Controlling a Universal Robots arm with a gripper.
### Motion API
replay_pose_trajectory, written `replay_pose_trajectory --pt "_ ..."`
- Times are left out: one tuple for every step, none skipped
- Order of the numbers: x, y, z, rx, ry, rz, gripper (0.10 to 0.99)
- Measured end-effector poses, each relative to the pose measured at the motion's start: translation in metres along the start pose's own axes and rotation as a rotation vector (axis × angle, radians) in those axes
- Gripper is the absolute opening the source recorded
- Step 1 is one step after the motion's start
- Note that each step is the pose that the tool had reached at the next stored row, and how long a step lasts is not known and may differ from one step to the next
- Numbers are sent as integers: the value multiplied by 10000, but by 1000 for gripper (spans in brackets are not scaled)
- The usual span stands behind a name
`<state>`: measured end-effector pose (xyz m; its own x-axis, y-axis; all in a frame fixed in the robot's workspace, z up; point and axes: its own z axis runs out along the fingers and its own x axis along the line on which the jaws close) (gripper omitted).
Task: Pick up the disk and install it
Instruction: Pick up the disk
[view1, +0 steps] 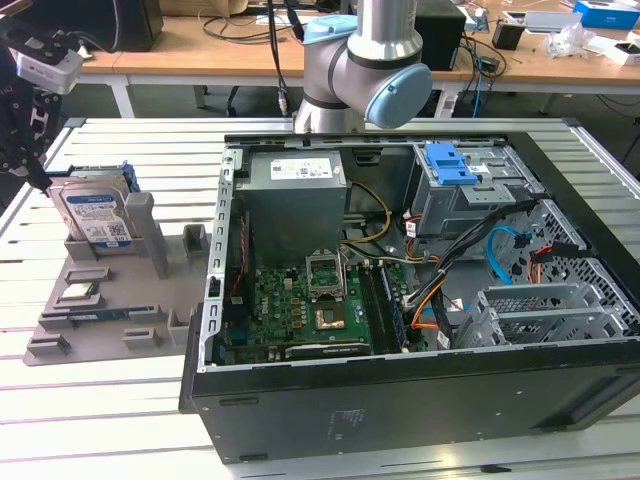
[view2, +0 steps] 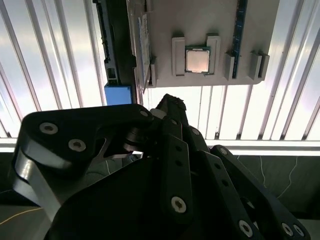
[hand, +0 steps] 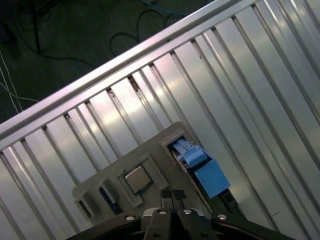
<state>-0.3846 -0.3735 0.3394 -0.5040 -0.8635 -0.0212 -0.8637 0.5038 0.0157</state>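
At the upper left of the exterior view we see the black hand (view1: 36, 172) of the arm. It hangs close beside the top edge of the flat silver-grey disk (view1: 97, 213) with a white-and-blue label and a bright blue plastic frame. The disk stands upright in a slot of the grey plastic holder tray (view1: 150, 300) on the slatted aluminium desk (view1: 100, 400). In the first wrist view the fingertips (hand: 167, 195) are pressed together and hold nothing. The open black computer case (view1: 400, 400) lies at the exterior view's right, apart from the disk.
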Motion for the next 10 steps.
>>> replay_pose_trajectory --pt "0 0 0 0 0 -29 106" --pt "0 0 0 -2 1 -64 106" --pt "0 0 0 -3 2 -98 106" --pt "0 0 0 -4 2 -153 106" --pt "0 0 0 -4 2 -184 106" --pt "0 0 0 -5 4 -222 106" --pt "0 0 0 -7 5 -306 106" --pt "0 0 0 -7 5 -343 106" --pt "0 0 0 -8 6 -385 106" --pt "0 0 0 -9 6 -416 106"
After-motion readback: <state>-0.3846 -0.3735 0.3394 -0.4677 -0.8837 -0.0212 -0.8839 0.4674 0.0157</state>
